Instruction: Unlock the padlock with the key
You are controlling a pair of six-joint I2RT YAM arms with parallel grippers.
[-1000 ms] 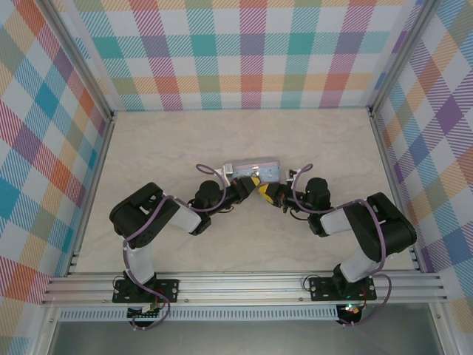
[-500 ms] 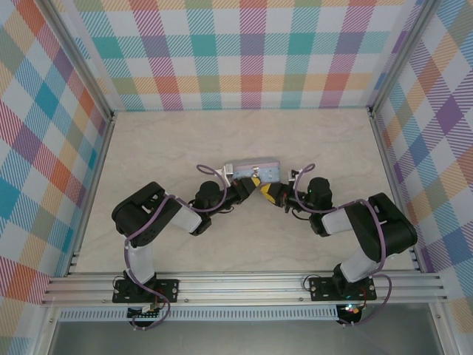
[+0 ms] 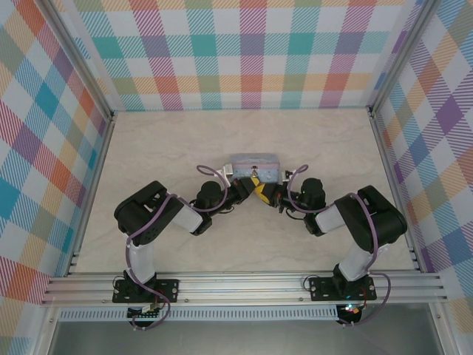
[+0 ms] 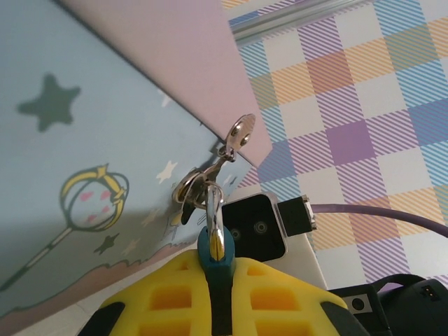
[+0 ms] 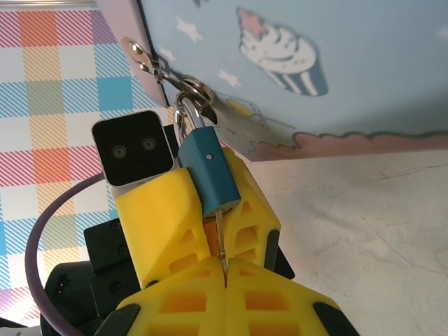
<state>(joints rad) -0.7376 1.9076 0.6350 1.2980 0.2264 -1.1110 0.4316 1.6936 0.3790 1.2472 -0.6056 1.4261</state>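
The blue padlock (image 5: 210, 171) hangs by its metal shackle (image 4: 213, 213) from the hasp ring (image 4: 187, 187) of a light-blue cartoon tin (image 3: 255, 164). My left gripper (image 4: 215, 271) is shut on the padlock's body, one yellow finger (image 5: 157, 210) on each side. The thin key (image 5: 221, 238) runs from the padlock's underside down into my right gripper (image 5: 225, 266), which is shut on its lower end. The key's head is hidden between those fingers. In the top view both grippers (image 3: 259, 189) meet just in front of the tin.
The tin (image 4: 84, 161) stands mid-table, its pink side and clasp tab (image 4: 241, 129) close above the padlock. The two wrist cameras (image 5: 133, 147) are well apart. Bare marble table (image 3: 185, 140) stretches all round, with plaid walls (image 3: 251, 52) behind and at both sides.
The right arm has drawn in to the left, toward the padlock. The tin has turned slightly, to sit more squarely. Both grips are unchanged.
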